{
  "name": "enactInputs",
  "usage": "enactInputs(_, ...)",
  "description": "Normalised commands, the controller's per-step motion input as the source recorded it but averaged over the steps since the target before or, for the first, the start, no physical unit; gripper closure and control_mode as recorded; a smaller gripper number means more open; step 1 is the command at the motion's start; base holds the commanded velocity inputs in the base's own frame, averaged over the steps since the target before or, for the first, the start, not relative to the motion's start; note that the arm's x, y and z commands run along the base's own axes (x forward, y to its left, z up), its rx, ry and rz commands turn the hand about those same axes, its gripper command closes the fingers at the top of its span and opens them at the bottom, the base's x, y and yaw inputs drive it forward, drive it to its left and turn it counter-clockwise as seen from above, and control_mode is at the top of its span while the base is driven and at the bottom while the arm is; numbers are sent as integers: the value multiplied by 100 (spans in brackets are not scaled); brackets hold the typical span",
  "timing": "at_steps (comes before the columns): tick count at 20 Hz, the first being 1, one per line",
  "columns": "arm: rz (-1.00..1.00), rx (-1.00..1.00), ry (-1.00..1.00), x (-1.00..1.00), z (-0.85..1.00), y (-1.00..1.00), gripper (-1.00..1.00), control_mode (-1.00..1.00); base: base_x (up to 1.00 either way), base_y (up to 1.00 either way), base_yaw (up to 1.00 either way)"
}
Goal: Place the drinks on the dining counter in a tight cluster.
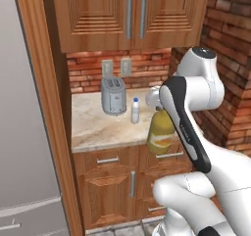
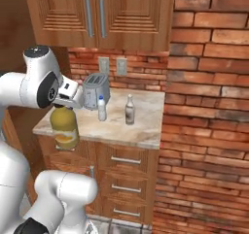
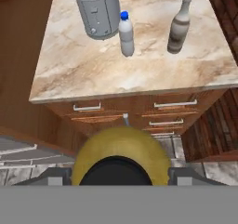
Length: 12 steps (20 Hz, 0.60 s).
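Observation:
My gripper is shut on the neck of the fat amber-yellow juice bottle. The bottle hangs in the air just off the front edge of the small marbled counter; its black cap and yellow shoulders show between my fingers. The slim white blue-capped bottle stands upright on that counter. To its right stands the grey-brown pale-capped bottle. The dining counter is out of view.
A steel toaster sits at the back of the small counter, close to the white bottle. Wooden wall cabinets hang above it, with drawers below. A brick wall bounds the right and a grey fridge the left.

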Motion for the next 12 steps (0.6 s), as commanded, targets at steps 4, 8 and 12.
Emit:
enactInputs(4, 0, 0, 0, 0, 0, 0, 100, 100, -100, 0, 4)
enactInputs(8, 0, 0, 0, 0, 0, 0, 100, 100, -77, 2, 4)
enactInputs(12, 0, 0, 0, 0, 0, 0, 100, 100, -47, 0, 2)
